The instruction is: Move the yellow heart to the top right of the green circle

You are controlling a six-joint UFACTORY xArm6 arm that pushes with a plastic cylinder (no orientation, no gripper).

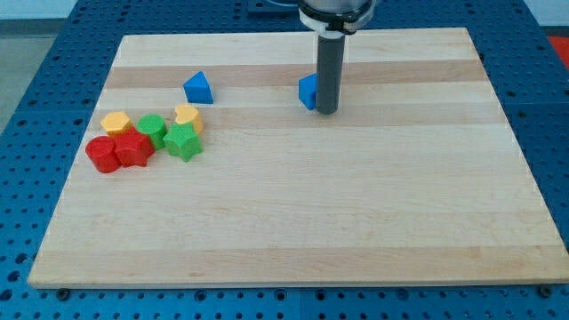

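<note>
Yellow heart [188, 116] just right of green circle [152, 127]; my tip [327, 111], no jaws, touching blue block [308, 92].

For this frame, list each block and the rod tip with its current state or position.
my tip: down on the board, touching the blue block's right side
blue block: partly hidden behind the rod
blue triangle: alone, apart from the cluster
yellow heart: touching green star
green star: in cluster
green circle: in cluster
yellow block: cluster's upper left
red blocks: side by side, cluster's bottom left
</note>
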